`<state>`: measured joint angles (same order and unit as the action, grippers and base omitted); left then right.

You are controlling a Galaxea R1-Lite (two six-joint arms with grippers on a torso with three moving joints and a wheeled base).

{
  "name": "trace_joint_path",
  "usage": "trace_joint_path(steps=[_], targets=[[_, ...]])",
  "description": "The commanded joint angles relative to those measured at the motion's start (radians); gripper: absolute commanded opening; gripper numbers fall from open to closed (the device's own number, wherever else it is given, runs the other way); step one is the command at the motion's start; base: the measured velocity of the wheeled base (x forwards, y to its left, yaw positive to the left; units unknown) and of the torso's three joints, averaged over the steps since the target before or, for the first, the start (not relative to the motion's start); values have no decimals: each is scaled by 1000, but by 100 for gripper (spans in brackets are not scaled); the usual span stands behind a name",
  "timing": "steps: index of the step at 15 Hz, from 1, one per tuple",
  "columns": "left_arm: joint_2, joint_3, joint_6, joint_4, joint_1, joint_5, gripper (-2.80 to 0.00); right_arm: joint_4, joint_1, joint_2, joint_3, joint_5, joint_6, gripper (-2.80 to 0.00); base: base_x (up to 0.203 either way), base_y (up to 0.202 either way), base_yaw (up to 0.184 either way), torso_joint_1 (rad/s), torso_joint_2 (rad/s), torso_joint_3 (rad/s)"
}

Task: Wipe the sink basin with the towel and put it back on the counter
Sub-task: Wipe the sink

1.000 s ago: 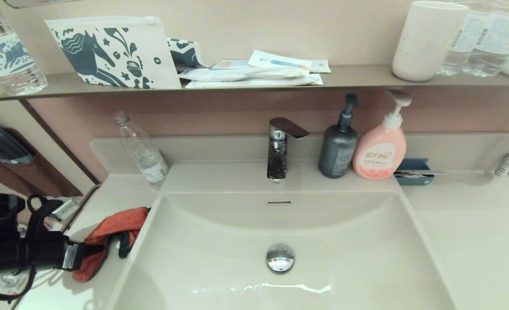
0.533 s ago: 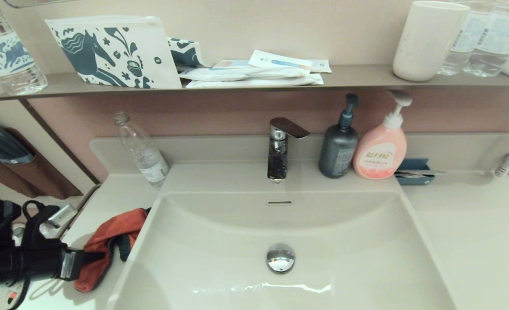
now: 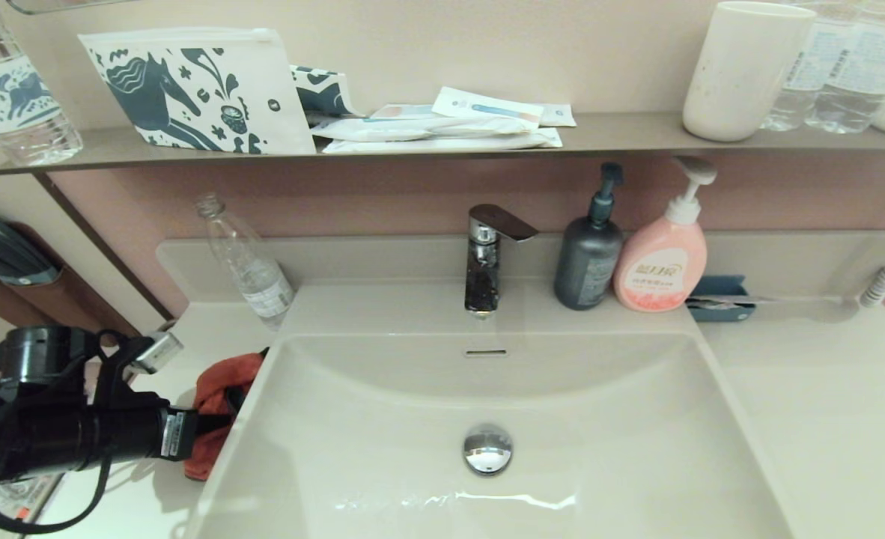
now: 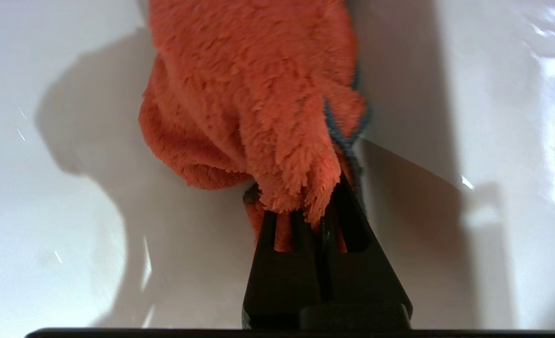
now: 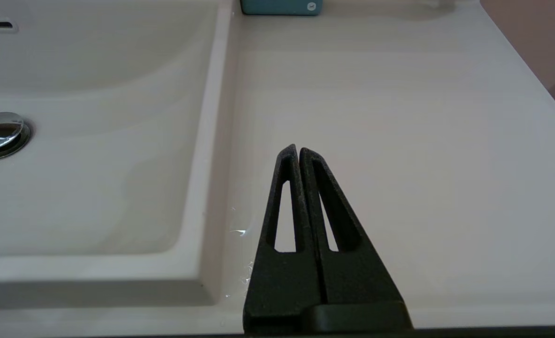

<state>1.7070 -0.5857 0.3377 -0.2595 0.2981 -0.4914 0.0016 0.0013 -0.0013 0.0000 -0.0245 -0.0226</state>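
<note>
While left hand (image 4: 305, 213) pinches it, towel (image 4: 254, 94) stretches lengthwise beyond fingertips.

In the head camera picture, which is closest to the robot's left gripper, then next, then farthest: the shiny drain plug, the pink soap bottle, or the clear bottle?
From the left gripper, shut on the towel:
1. Clear bottle, behind it on the left counter.
2. Drain plug, middle of the sink basin.
3. Pink soap bottle, far back right.
</note>
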Motion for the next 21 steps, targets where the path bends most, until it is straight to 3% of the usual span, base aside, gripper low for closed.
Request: trace_joint_path(steps=[1, 4, 8, 12, 21], targets=[[77, -5, 3, -63, -4, 7, -280, 0, 0, 1, 0, 0, 0, -280, 0, 0, 0, 0, 0, 0], [117, -49, -4, -81, -11, 4, -280, 0, 0, 1, 0, 0, 0, -280, 0, 0, 0, 0, 0, 0], [151, -158, -107, -83, -54, 3, -280, 0, 0, 1, 0, 0, 0, -280, 0, 0, 0, 0, 0, 0], [199, -252, -157, -83, -79, 5, -280, 0, 0, 1, 0, 0, 0, -280, 0, 0, 0, 0, 0, 0], [320, -461, -179, -81, -78, 20, -280, 0, 0, 1, 0, 0, 0, -280, 0, 0, 0, 0, 0, 0]])
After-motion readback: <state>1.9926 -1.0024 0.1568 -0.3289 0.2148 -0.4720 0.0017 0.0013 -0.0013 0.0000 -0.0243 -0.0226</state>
